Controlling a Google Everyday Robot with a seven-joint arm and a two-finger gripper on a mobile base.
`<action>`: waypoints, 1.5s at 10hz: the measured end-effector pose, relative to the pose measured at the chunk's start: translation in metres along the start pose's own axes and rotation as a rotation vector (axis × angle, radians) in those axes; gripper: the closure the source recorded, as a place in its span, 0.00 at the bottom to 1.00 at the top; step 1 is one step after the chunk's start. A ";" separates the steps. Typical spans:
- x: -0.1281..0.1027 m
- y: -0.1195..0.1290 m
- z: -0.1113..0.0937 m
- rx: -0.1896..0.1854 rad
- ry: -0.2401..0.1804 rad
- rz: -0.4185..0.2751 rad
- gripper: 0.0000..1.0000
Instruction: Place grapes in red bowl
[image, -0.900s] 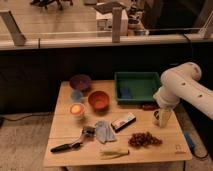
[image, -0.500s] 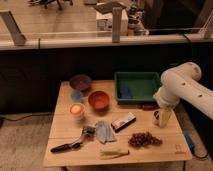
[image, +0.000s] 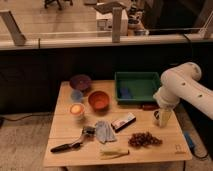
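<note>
The grapes (image: 145, 139), a loose dark reddish bunch, lie on the wooden table (image: 65, 125) near its front right. The red bowl (image: 99, 100) sits empty toward the back middle, well left of the grapes. My gripper (image: 162, 119) hangs from the white arm at the table's right side, pointing down. It is a little above and to the right of the grapes, apart from them. It stands open with nothing in it.
A green tray (image: 137, 86) stands at the back right. A purple bowl (image: 80, 82), a small blue bowl (image: 76, 95) and an orange cup (image: 76, 110) are on the left. A blue cloth (image: 104, 131), a snack bar (image: 123, 121), a black-handled brush (image: 70, 144) and a yellowish packet (image: 114, 152) lie in front.
</note>
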 end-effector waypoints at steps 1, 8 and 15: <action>0.000 0.000 0.000 0.000 0.000 0.000 0.20; -0.029 0.001 0.008 0.003 0.001 -0.059 0.20; -0.095 0.002 0.031 0.019 0.000 -0.214 0.20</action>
